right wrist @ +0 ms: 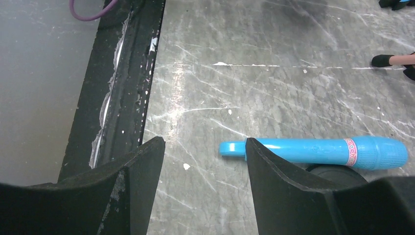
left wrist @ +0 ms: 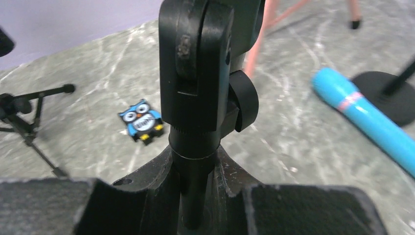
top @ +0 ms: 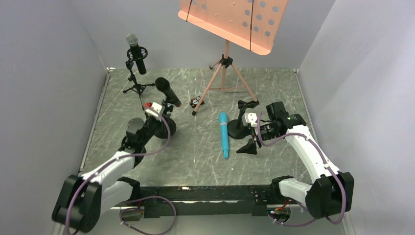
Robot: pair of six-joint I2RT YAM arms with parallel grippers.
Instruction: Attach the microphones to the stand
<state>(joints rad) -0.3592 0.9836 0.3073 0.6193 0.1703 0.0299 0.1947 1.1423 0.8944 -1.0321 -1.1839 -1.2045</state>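
Note:
A black microphone (top: 168, 91) sits tilted in the clip of a round-base stand (top: 169, 128) at the left; its orange cap shows at the lower right end. My left gripper (top: 161, 121) is shut on that stand's post (left wrist: 195, 191), below the clip (left wrist: 195, 63). A silver-mesh microphone (top: 136, 54) sits in a tripod stand (top: 135, 84) at the back left. The turquoise microphone (top: 224, 134) lies flat on the table and shows in the left wrist view (left wrist: 367, 117) and right wrist view (right wrist: 323, 151). My right gripper (top: 248, 146) is open and empty (right wrist: 203, 147), just right of the microphone's tail end.
A second round-base stand (top: 243, 128) with an empty clip stands beside my right gripper. A pink music stand (top: 230, 19) on a tripod is at the back. A small owl figurine (top: 196, 102) lies near its leg, also in the left wrist view (left wrist: 141, 121). Grey walls enclose the table.

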